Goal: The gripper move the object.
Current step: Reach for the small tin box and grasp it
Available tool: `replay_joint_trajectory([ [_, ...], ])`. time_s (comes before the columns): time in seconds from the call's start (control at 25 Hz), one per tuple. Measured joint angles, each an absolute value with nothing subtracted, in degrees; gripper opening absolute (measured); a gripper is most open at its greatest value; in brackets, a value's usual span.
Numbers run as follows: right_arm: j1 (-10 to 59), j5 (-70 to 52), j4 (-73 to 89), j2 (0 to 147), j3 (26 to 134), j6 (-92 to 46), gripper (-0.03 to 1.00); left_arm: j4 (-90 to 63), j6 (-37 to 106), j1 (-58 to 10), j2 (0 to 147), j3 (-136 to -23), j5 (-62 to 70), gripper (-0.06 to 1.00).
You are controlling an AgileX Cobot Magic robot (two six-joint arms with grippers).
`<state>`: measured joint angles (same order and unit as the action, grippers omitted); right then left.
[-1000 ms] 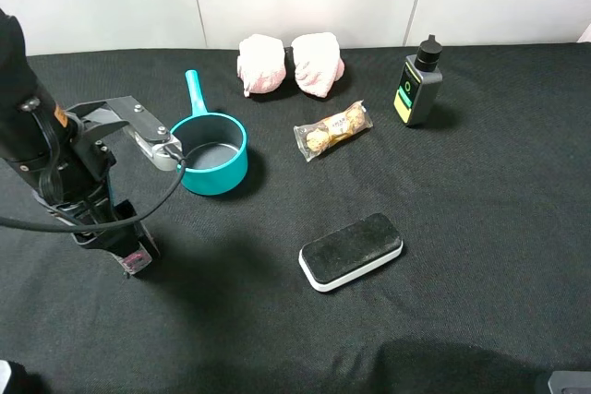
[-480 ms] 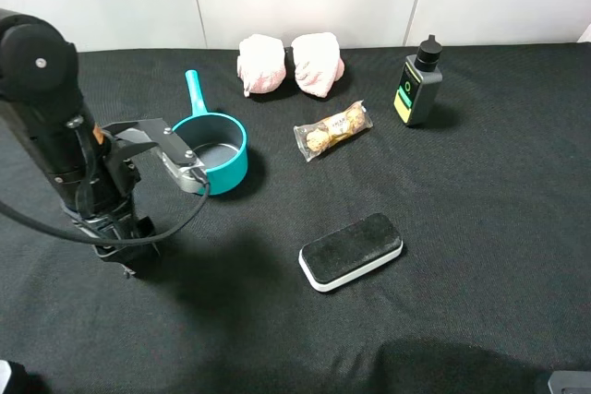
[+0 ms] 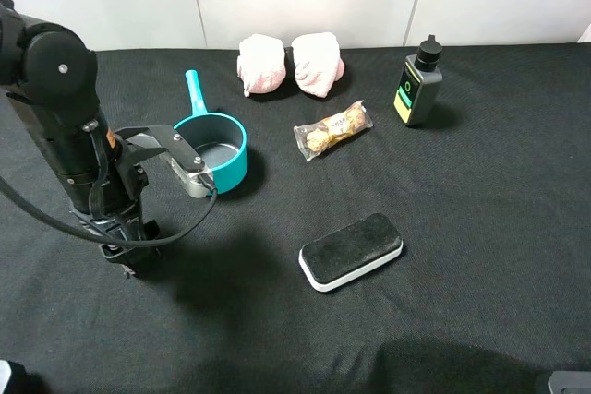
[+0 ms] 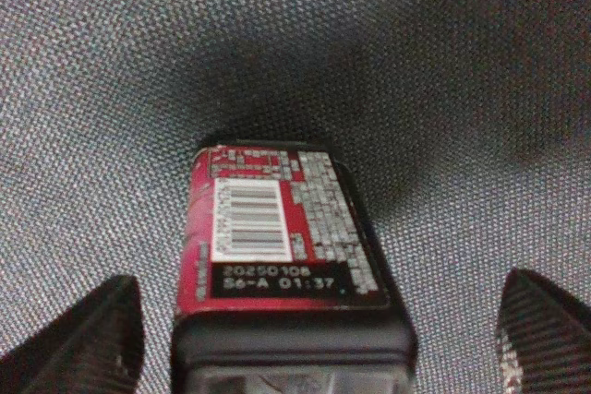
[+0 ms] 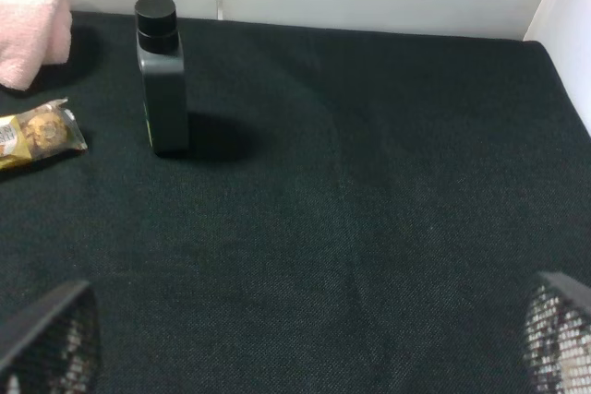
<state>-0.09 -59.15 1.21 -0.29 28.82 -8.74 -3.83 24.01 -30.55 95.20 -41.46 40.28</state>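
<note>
The object, a small black box with a red-pink label and barcode [image 4: 277, 228], stands on the black cloth. In the left wrist view it sits between the two fingers of my left gripper [image 4: 323, 320], with a gap on each side; the jaws are open around it. In the exterior high view the left gripper [image 3: 125, 251] is low at the left front of the table and the arm hides nearly all of the box. My right gripper [image 5: 309, 339] is open and empty, with only its fingertips [image 5: 51, 334] showing.
A teal pot [image 3: 212, 149] stands just right of the left arm. Behind are two pink cloths [image 3: 288, 64], a wrapped snack [image 3: 332, 129] and a black bottle [image 3: 418, 88], which also shows in the right wrist view [image 5: 162, 76]. A black-and-white eraser [image 3: 351, 251] lies at centre front.
The left arm has swung right and over the box, which showed beside the gripper a second ago and is now hidden under it. Nothing else has moved.
</note>
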Motion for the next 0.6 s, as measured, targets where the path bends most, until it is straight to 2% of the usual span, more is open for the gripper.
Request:
replay_joint_trajectory([
  [0.6,-0.09,-59.15,1.21,-0.29,28.82,-8.74,0.69,-3.68,23.95,-30.55,95.3,-41.46,40.35,0.76],
])
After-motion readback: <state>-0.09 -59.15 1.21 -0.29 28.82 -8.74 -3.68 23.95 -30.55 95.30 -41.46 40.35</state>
